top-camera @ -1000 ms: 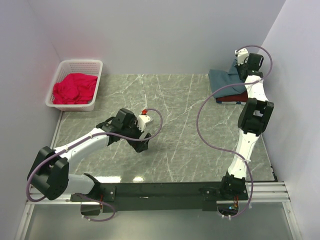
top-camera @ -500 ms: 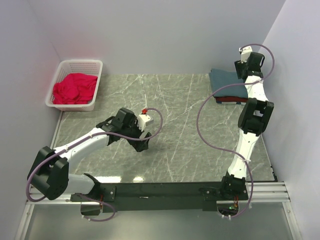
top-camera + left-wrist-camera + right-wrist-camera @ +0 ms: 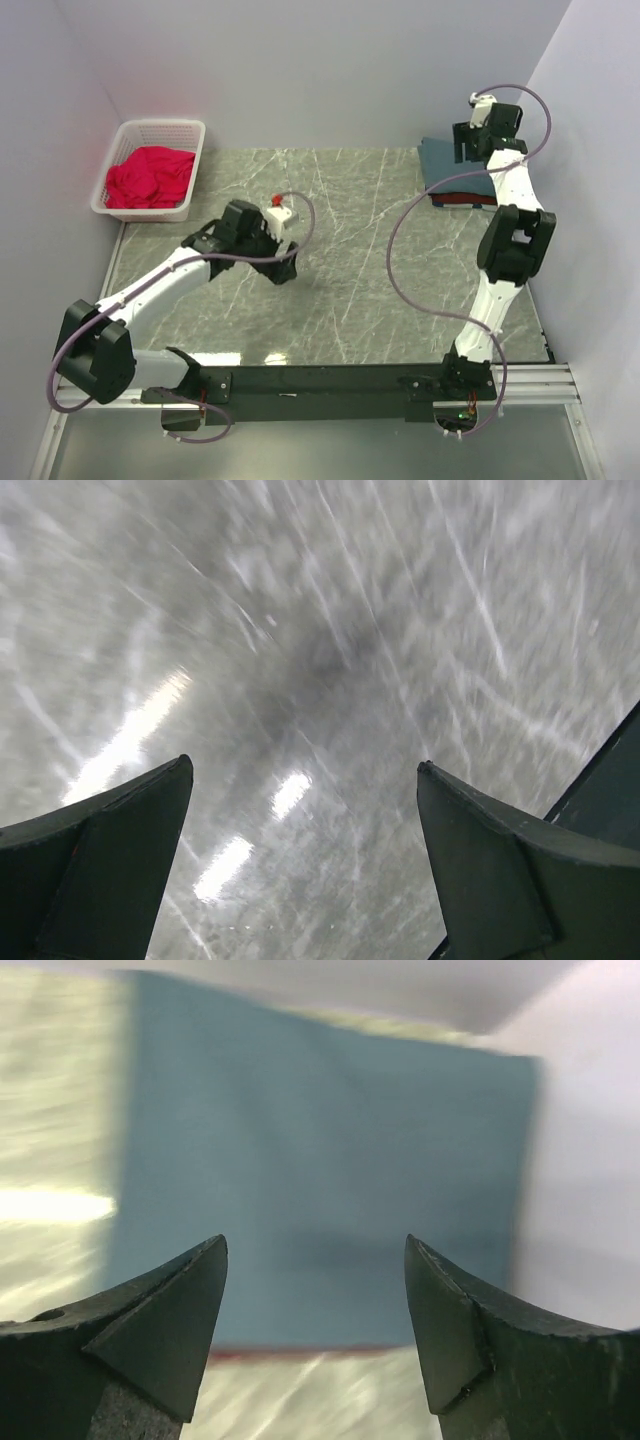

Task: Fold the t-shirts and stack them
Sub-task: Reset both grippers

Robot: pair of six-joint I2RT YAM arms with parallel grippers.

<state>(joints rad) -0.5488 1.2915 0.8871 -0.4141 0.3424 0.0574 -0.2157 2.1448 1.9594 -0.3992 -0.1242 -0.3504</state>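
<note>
Directly above the stack, the right tool [image 3: 315,1248] hangs with jaws spread wide and empty over the folded slate blue-grey t-shirt [image 3: 320,1150]. That shirt lies flat on the folded dark maroon t-shirt [image 3: 460,199] in the far right corner of the table [image 3: 360,300]. The left tool [image 3: 305,770], also wide and empty, hovers over the marble mid-table. A white basket [image 3: 163,125] of red cloth [image 3: 150,177] sits far left.

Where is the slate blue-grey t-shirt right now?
In the top view, the folded slate blue-grey cloth t-shirt lies in the far right corner of the table, on the dark maroon t-shirt, beneath the open right gripper.
</note>
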